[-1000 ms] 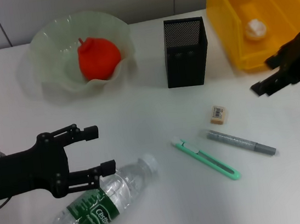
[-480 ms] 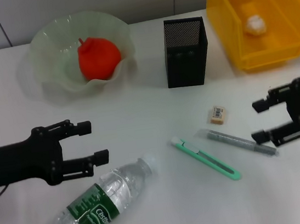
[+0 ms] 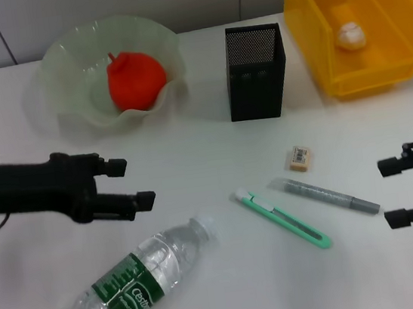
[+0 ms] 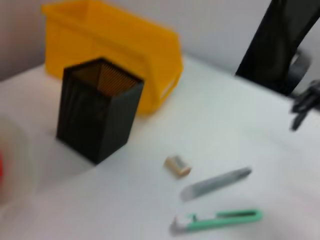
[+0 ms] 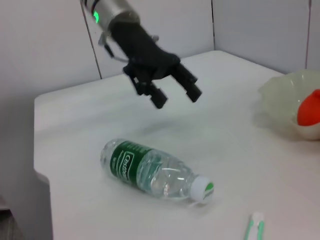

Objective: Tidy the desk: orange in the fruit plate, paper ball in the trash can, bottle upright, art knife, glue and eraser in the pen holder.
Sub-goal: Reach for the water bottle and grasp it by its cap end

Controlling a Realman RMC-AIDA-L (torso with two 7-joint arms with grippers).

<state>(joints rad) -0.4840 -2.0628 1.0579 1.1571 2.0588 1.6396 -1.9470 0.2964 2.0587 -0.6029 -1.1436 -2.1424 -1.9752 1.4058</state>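
1. since a second ago the right gripper has left the yellow trash can and moved to the near right of the desk, while the left gripper has risen off the bottle and swung a little toward the middle.

2. both sets of jaws stand wide open and hold nothing; the right wrist view shows the left gripper spread and hanging clear above the bottle.

3. done, by the look of it: the orange sits in the fruit plate, well beyond the left jaws, and the paper ball lies inside the trash can, far beyond the right jaws.

4. left to do: the bottle lies on its side just below and ahead of the left jaws, cap pointing toward the middle of the desk.

5. also left: the grey glue lies just inboard of the right jaws' open mouth, the green art knife a little farther inboard beside it, and the eraser past both, toward the black pen holder.

6. the pen holder stands upright between the two arms; none of the three small items appears to be in it yet.

7. judged overall: two of six items look settled, four remain.
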